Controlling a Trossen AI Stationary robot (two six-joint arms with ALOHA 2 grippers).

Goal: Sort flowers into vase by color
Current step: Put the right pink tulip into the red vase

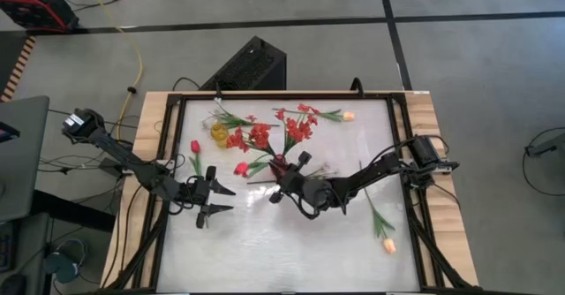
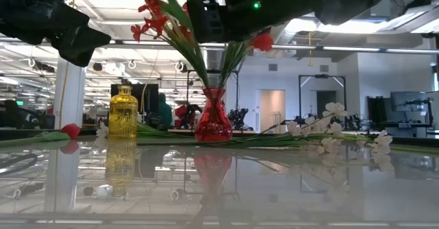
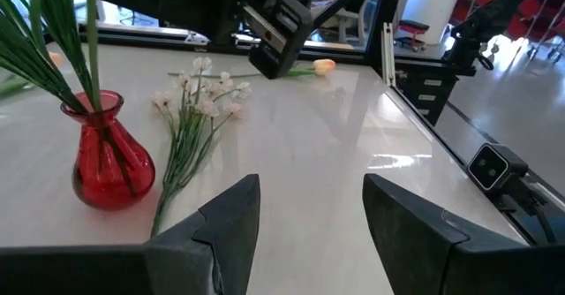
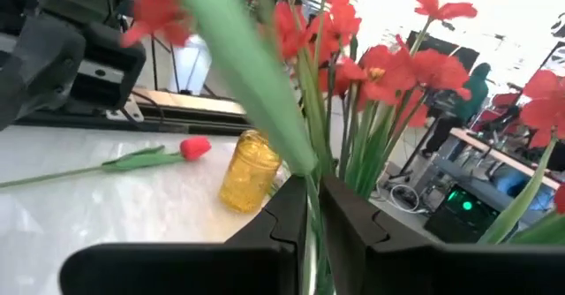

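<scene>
High view: several red flowers (image 1: 296, 127) are stood in the red vase (image 1: 279, 162); a stem is pinched in the right tool (image 1: 281, 187), the left tool (image 1: 214, 200) is spread; tulips and white sprays (image 3: 199, 96) are left on the worktop (image 1: 291, 251).

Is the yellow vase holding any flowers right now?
No: in the low view the yellow vase stands empty, while the red vase beside it holds the stems.

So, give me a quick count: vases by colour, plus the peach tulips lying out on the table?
Red vase: 1
Yellow vase: 1
Peach tulips lying on the table: 2
Total: 4
</scene>
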